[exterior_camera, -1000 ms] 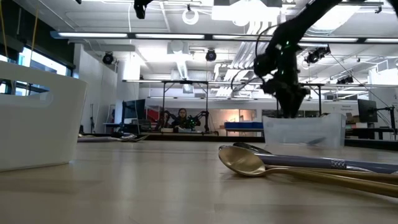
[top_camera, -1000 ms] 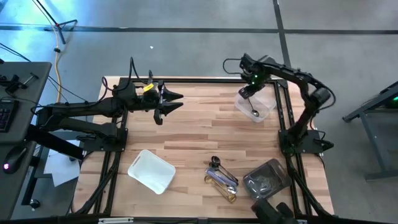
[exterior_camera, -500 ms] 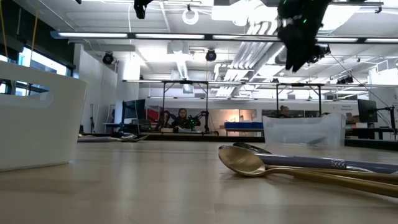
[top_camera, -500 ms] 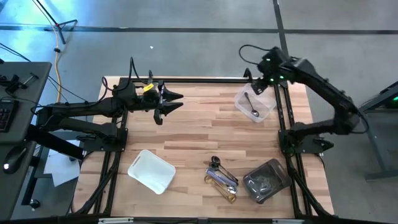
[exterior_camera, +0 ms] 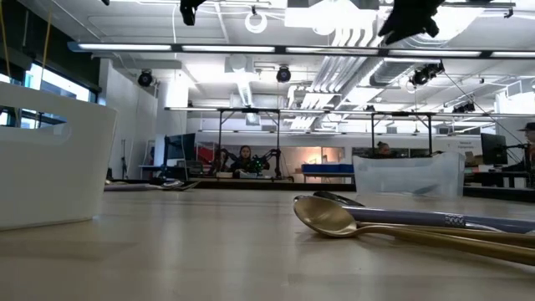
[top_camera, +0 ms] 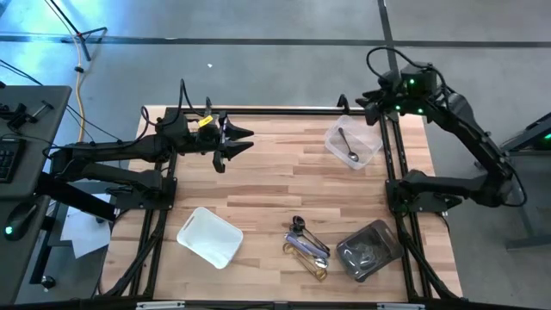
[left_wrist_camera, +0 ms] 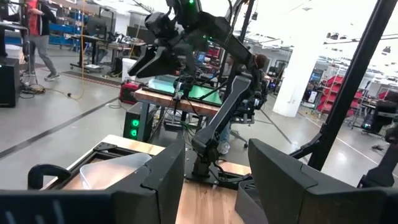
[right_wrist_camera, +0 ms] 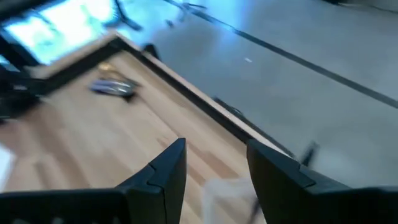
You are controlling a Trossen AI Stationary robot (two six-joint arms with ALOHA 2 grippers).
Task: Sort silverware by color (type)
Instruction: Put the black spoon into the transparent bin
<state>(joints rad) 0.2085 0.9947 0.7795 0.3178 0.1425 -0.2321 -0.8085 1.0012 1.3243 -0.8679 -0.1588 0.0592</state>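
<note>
A small pile of silverware (top_camera: 308, 247), gold, silver and dark pieces, lies on the wood near the table's near edge. In the low view a gold spoon (exterior_camera: 333, 219) lies bowl-up beside a silver one (exterior_camera: 393, 216). One dark spoon (top_camera: 347, 146) lies flat in the clear tray (top_camera: 368, 153) at the far right. My right gripper (top_camera: 360, 101) is open and high in the air beyond that tray, near the far right corner, also in the low view (exterior_camera: 410, 17). My left gripper (top_camera: 243, 142) is open and hovers over the far left part of the table.
A white tray (top_camera: 209, 236) sits near the near left, large in the low view (exterior_camera: 50, 167). A smoky clear tray (top_camera: 368, 250) with silver pieces sits at the near right. Black frame rails (top_camera: 392, 164) run along the table's sides. Bare wood lies across the middle.
My right gripper has risen from just above the clear tray, moving up and toward the table's far right corner, and its arm has swung outward. The dark spoon stays lying in the clear tray. My left arm has kept still.
</note>
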